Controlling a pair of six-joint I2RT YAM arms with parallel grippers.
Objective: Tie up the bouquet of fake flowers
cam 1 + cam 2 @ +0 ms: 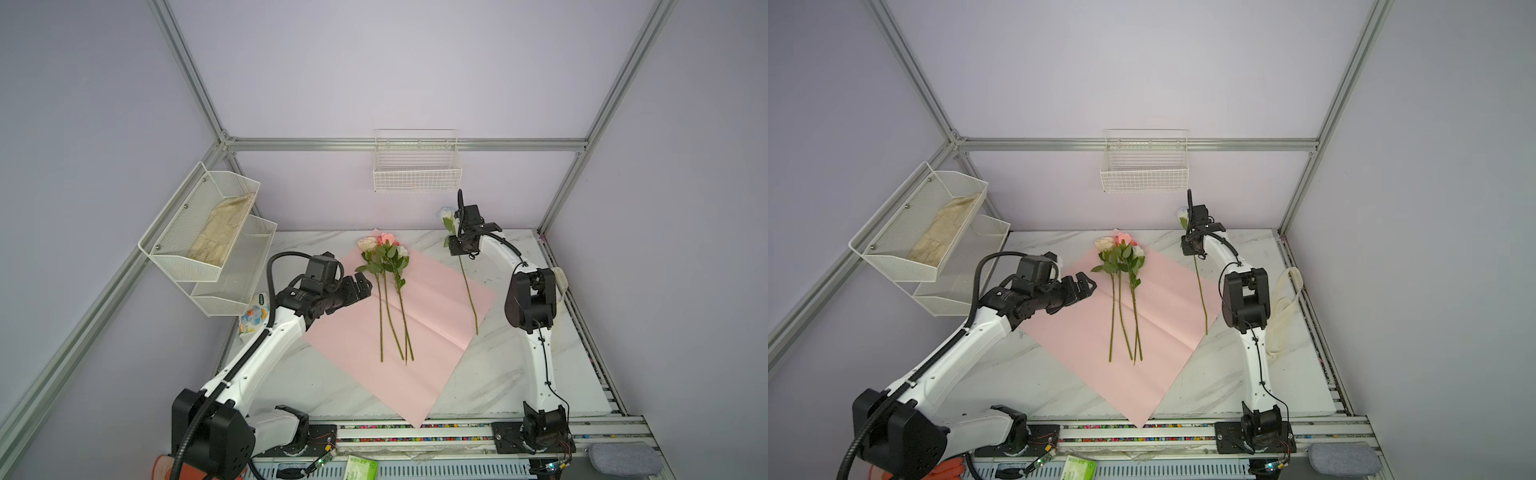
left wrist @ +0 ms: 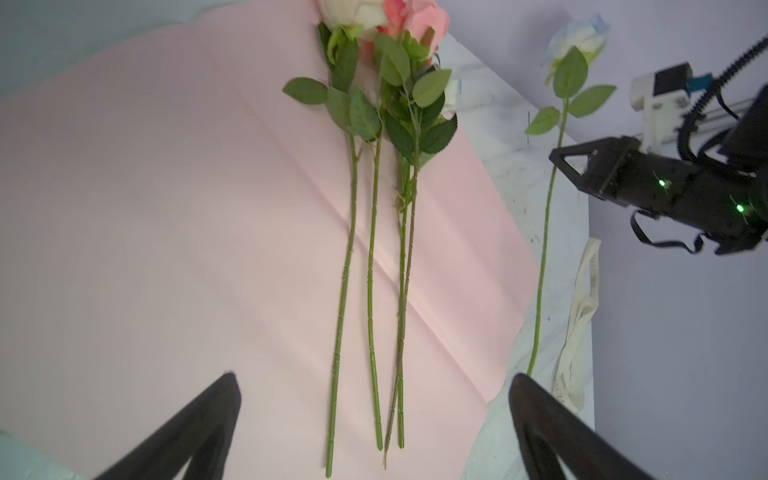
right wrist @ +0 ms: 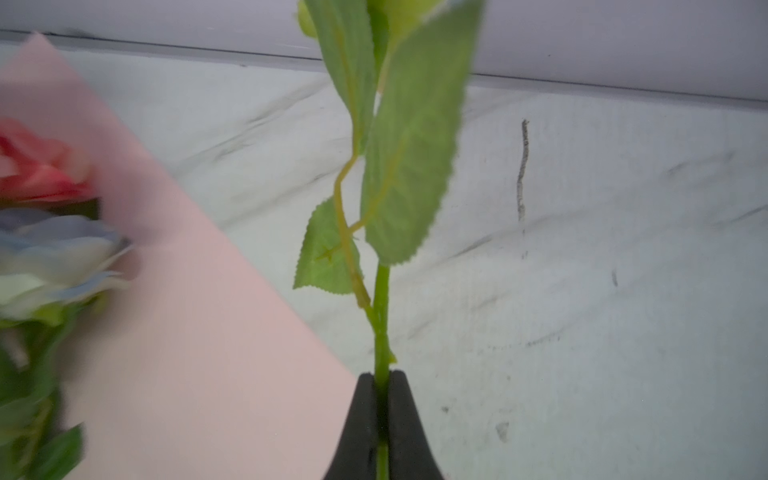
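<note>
Several fake flowers (image 1: 386, 259) (image 1: 1121, 255) (image 2: 386, 95) lie side by side on a pink paper sheet (image 1: 436, 299) (image 1: 1075, 332) (image 2: 166, 208) (image 3: 187, 332), heads toward the back wall. My right gripper (image 1: 454, 246) (image 1: 1187, 246) (image 3: 382, 376) is shut on the stem of a separate white and pale blue rose (image 1: 448, 215) (image 1: 1182, 214) (image 2: 577, 37) (image 3: 381, 299), just below its leaves. The head of this rose is raised near the back wall. My left gripper (image 1: 365, 286) (image 1: 1088, 286) (image 2: 372, 375) hovers open left of the flowers, holding nothing.
A cream ribbon (image 1: 1283, 307) (image 2: 582, 316) lies at the table's right edge behind the right arm. A white wire basket (image 1: 417, 174) hangs on the back wall. A mesh shelf (image 1: 199, 232) with a cream cloth juts out at the left.
</note>
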